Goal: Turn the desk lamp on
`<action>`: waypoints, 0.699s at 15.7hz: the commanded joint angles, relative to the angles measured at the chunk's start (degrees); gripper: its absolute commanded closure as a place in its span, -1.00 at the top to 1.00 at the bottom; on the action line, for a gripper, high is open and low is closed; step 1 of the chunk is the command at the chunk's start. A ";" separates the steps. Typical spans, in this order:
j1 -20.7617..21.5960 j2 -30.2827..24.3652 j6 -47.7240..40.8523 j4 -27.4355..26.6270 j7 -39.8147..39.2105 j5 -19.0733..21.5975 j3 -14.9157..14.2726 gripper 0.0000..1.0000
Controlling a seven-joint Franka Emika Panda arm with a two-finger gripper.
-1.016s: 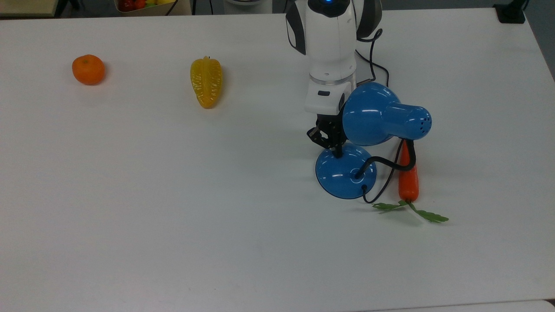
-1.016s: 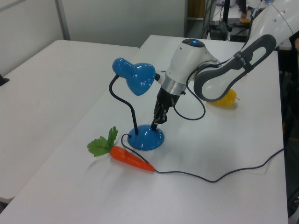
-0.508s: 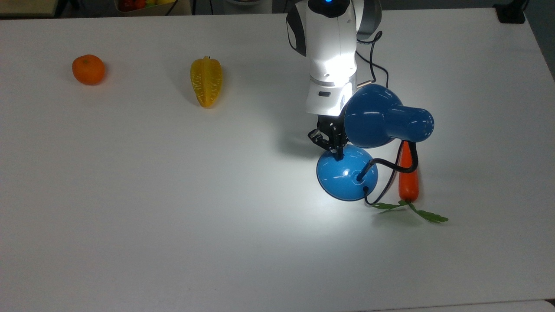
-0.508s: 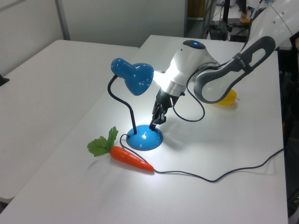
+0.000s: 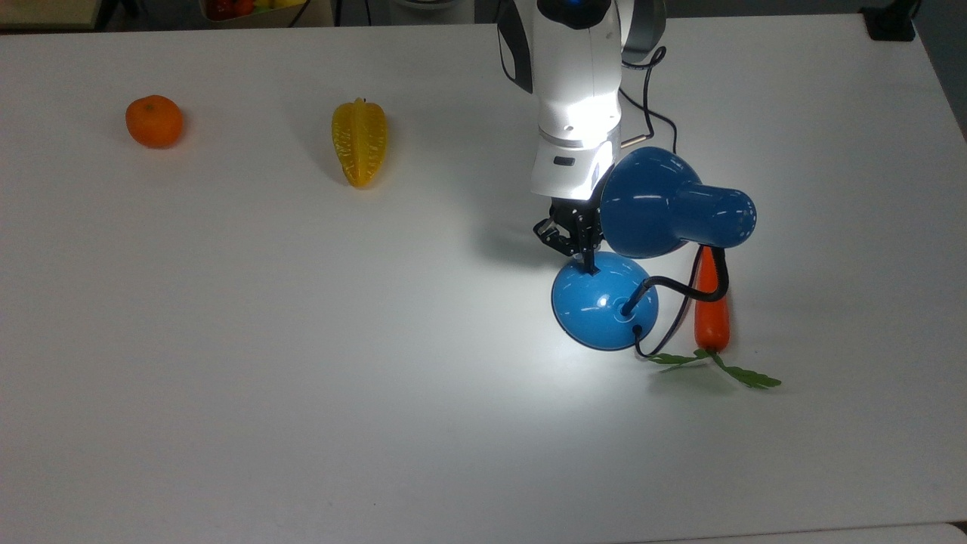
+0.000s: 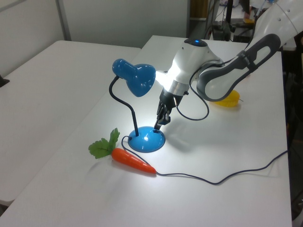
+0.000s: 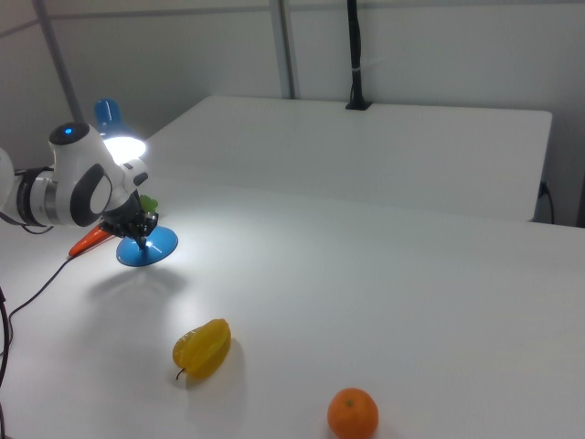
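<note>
The desk lamp is lit and throws a bright pool on the white table. Its glossy blue shade hangs over the round domed base on a black bendy neck. My gripper is shut, its tips pointing down just above the base's far edge, beside the shade. In the left view the gripper hovers a little above the base under the shade. The right view has the gripper over the base.
A carrot with green leaves lies right beside the base on the top view's right. A yellow star fruit and an orange sit far off on the top view's left. The black cord trails across the table.
The lamp was dark one second ago and has been lit since half a second ago. My gripper's tips have lifted slightly off the base.
</note>
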 commanded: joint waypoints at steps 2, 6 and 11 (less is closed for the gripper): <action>-1.10 -5.62 -8.05 -1.02 0.16 -0.03 0.19 -1.00; -2.77 -9.48 -15.16 -0.93 0.16 0.05 0.19 -0.82; -5.14 -15.46 -27.20 -0.75 0.25 0.40 0.10 0.48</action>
